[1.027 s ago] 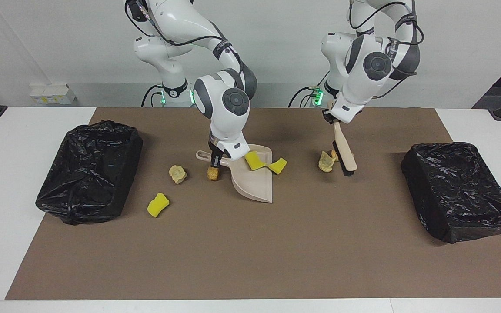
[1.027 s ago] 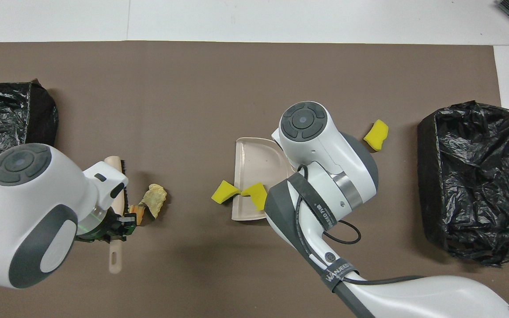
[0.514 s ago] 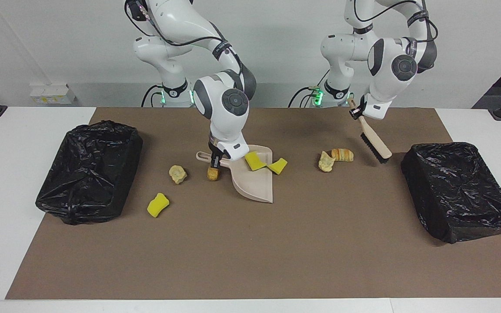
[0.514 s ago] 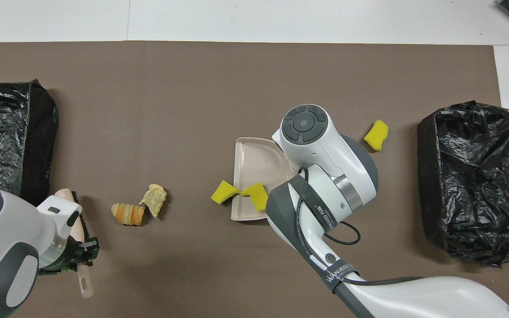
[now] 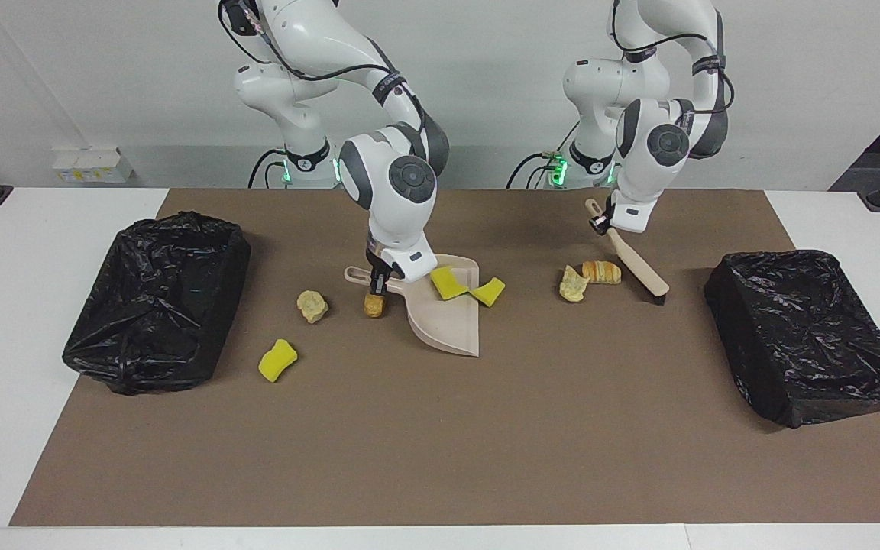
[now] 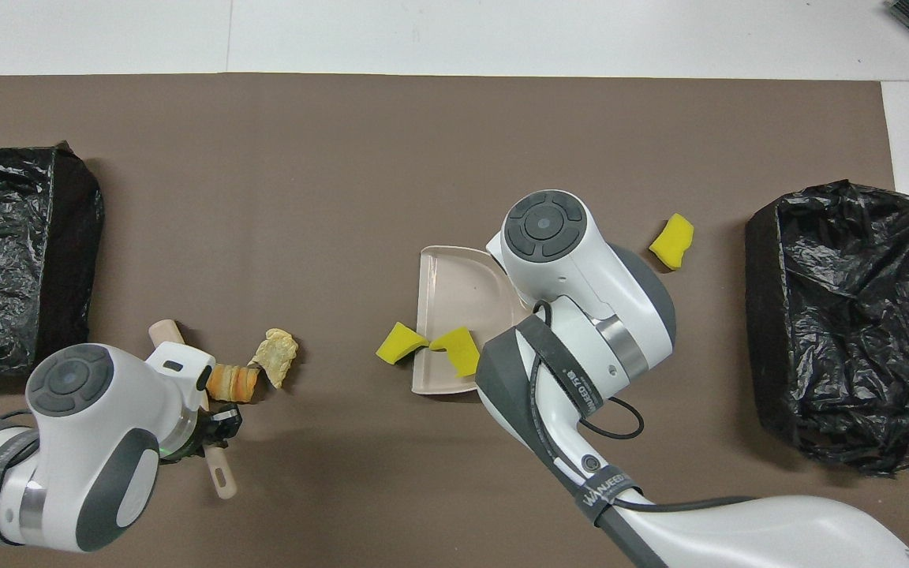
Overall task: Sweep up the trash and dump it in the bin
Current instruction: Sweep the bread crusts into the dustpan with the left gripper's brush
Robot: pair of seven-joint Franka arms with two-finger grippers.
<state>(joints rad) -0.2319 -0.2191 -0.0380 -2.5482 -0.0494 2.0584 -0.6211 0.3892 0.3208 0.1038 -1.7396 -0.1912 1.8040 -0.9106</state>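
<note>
Gripping the brush (image 5: 637,262) handle, the left hand (image 5: 602,221) hangs beside 2 scraps (image 5: 590,278); the right hand (image 5: 379,276) clenches the dustpan (image 5: 448,325) handle.

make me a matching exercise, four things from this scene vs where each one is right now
Things:
1. brush
2. dustpan
3. golden-brown roll
4. lone yellow sponge

Places:
A. on the mat, beside a pale crumbly lump
B. held by the left gripper
C. nearest the bin at the right arm's end
D. handle held by the right gripper

Pairs: 1-B, 2-D, 3-A, 4-C
</note>
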